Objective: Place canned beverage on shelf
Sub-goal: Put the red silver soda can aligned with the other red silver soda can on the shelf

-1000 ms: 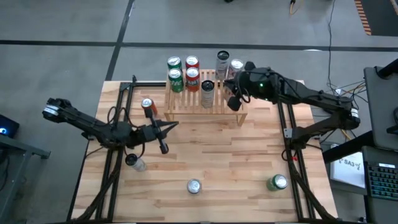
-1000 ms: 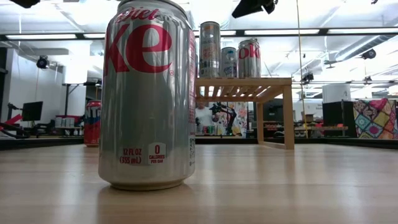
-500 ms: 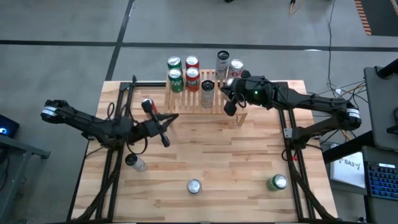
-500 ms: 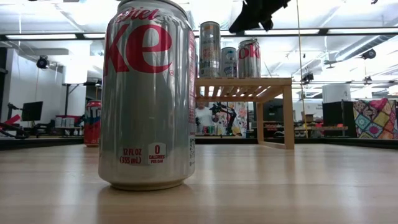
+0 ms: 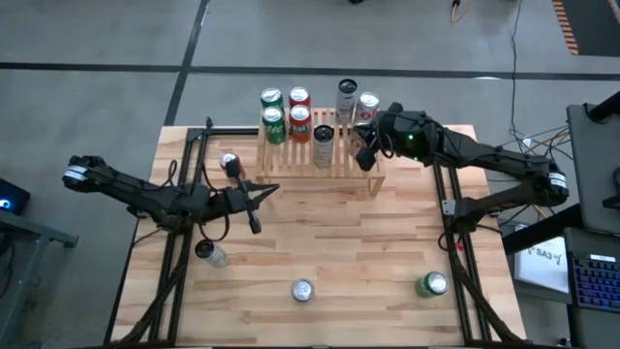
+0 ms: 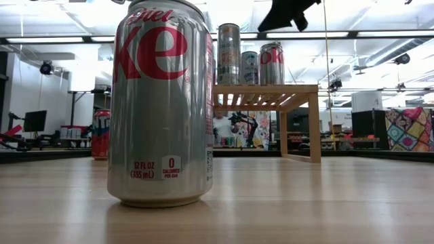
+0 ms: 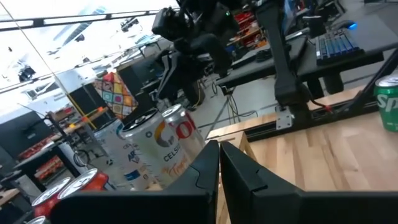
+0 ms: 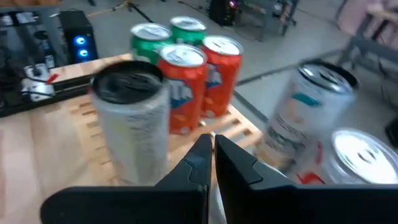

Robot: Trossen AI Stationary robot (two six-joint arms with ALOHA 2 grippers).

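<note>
The shelf (image 5: 320,155) was seen at the far middle of the surface (image 5: 329,252), with eight cans crowded on it: two green cans (image 5: 273,114) and two red cans (image 5: 299,109) at its left, a dark-topped can (image 5: 324,143) in the middle, and a tall silver can (image 5: 347,98) beside a silver cola can (image 5: 367,105) at its right, with another silver can in front of them. The right pincer (image 5: 365,155) was held above the shelf's right end, just beside the dark-topped can, its fingers pressed together and holding nothing. The left pincer (image 5: 254,202) was held high over the surface in front of the shelf's left end, likewise closed and empty. An orange-marked can (image 5: 231,166) stood just beyond it, near the shelf's left leg. A dark-topped can, a silver can (image 5: 302,290) and a green can (image 5: 432,284) were spread well apart along the near part of the surface. Compared with half a second earlier, the right pincer had been drawn slightly back toward the right, and the left pincer had shifted little.
</note>
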